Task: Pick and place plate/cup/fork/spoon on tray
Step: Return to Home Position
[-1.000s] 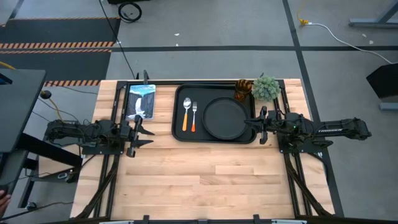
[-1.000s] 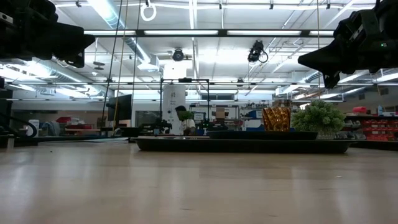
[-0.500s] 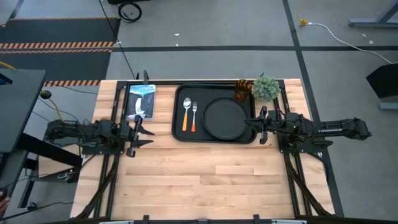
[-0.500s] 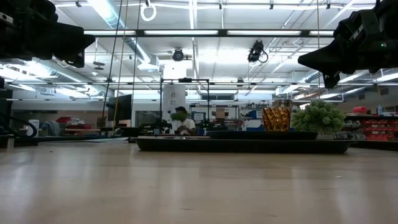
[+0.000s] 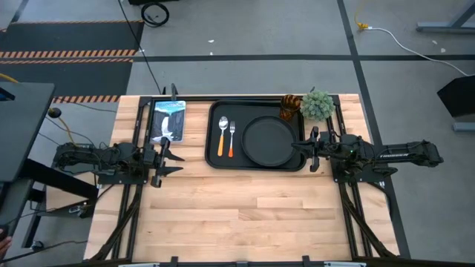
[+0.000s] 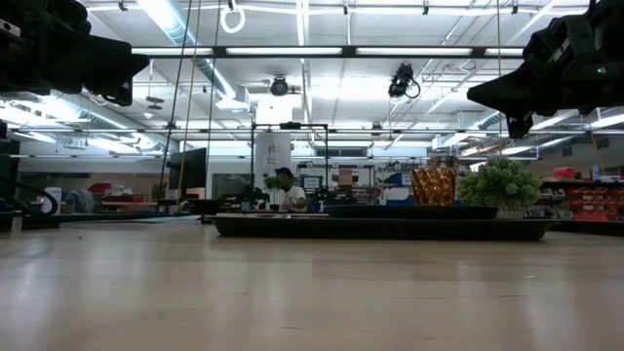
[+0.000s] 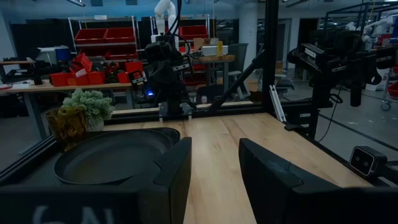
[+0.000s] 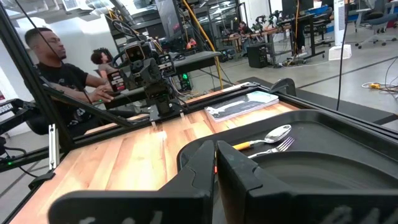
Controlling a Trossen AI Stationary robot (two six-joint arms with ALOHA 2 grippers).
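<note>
Lying toward the far edge of the wooden table (image 5: 245, 200), the black tray (image 5: 211, 133) is the thing I take as my landmark. Inside the tray, the round black plate (image 5: 269, 141) fills the half that is nearer to the right arm. The spoon (image 5: 222, 135) with the yellow-orange handle and the fork (image 5: 231, 138) with the red-orange handle lie side by side in the other half, close to each other, their metal heads pointing to the far rim. The amber cup (image 5: 289, 107) stands at the far corner of the tray on the right arm's side; from above it seems to be just at the rim, and I cannot tell if it is inside or outside. A small green plant (image 5: 316, 104) stands just beside the cup, outside the tray. On the opposite short side of the tray, a flat booklet (image 5: 168, 120) lies on the table.

The right gripper (image 5: 308, 149) is at the near corner of the tray on its side, with the fingers (image 8: 239, 165) pressed together and holding nothing. The left gripper (image 5: 169, 158) waits beside the other short side of the tray, apart from it, with the fingers (image 7: 267, 168) spread and empty.

Beyond the table, a person (image 8: 59, 78) sits in the room.
</note>
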